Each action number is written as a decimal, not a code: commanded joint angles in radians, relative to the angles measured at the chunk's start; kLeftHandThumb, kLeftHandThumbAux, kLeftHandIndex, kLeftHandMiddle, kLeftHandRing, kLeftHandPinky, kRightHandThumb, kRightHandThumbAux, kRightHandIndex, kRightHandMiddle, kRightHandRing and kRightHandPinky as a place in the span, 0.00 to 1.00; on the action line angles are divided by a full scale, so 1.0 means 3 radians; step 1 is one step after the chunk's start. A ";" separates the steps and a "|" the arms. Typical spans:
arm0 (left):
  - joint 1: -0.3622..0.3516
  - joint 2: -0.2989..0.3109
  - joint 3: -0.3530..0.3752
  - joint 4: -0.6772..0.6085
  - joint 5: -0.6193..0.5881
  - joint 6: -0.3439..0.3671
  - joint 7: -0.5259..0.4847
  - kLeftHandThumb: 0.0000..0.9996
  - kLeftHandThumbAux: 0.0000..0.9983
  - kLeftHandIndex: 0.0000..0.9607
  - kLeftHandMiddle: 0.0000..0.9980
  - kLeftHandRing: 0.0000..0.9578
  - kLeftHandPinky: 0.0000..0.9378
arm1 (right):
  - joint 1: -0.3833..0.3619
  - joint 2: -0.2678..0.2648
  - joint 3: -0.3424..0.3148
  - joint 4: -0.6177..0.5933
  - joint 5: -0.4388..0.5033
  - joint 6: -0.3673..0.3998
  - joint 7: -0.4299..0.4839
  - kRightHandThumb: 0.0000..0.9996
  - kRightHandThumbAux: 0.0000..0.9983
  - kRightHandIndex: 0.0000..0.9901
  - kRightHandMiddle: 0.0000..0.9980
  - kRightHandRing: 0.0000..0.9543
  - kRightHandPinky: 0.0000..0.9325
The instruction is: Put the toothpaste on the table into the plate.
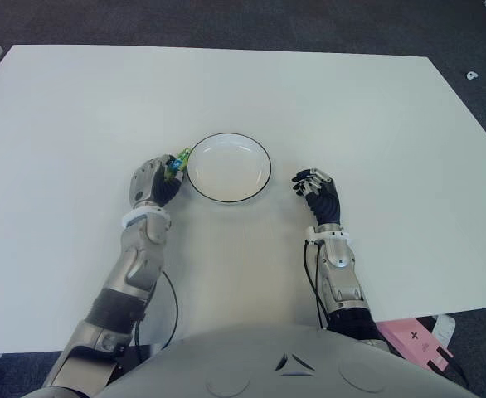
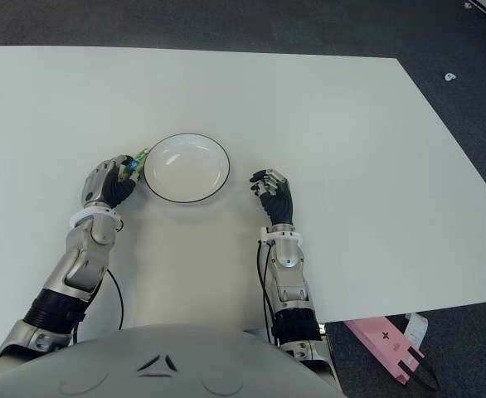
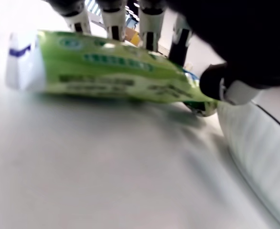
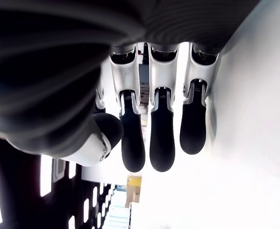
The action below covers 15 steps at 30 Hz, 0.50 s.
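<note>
Left hand (image 1: pixel 153 182) is closing around the tube (image 3: pixel 106 71) just left of the plate (image 1: pixel 260 157).
Lift clear of the rim before crossing over it; right hand (image 1: pixel 318 192), right of the plate, holds nothing, fingers relaxed.

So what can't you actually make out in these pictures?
- Green toothpaste tube: its print is blurred in the left wrist view; in the eye views the left hand covers most of it.
- Round white plate with a dark rim: the left wrist view's edge cuts off all but a sliver.
- Pink object by the white table: too small to identify.
- Right hand: nothing visible in it.
</note>
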 commanded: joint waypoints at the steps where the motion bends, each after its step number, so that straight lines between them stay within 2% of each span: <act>1: 0.0336 -0.0178 0.0056 0.0333 -0.0167 0.0030 0.0117 0.70 0.56 0.44 0.44 0.46 0.52 | 0.0121 -0.0004 -0.0024 0.0134 0.0036 0.0151 0.0003 0.71 0.73 0.43 0.50 0.55 0.58; 3: 0.0338 -0.0212 0.0108 0.0402 -0.0188 -0.0090 0.0252 0.72 0.63 0.45 0.51 0.54 0.60 | 0.0119 -0.0009 -0.0027 0.0144 0.0042 0.0141 0.0006 0.71 0.73 0.43 0.50 0.55 0.57; 6: 0.0346 -0.0251 0.0157 0.0466 -0.0191 -0.0241 0.0417 0.80 0.66 0.42 0.52 0.69 0.75 | 0.0122 -0.0019 -0.0026 0.0147 0.0042 0.0119 0.0008 0.71 0.73 0.43 0.50 0.55 0.57; 9: 0.0367 -0.0268 0.0177 0.0478 -0.0170 -0.0359 0.0536 0.83 0.66 0.42 0.54 0.77 0.83 | 0.0124 -0.0019 -0.0026 0.0138 0.0043 0.0141 0.0004 0.71 0.73 0.43 0.50 0.55 0.56; 15: 0.0378 -0.0253 0.0165 0.0521 -0.0080 -0.0479 0.0689 0.85 0.67 0.41 0.55 0.83 0.89 | 0.0131 -0.0013 -0.0031 0.0116 0.0054 0.0188 -0.0001 0.71 0.73 0.43 0.50 0.55 0.56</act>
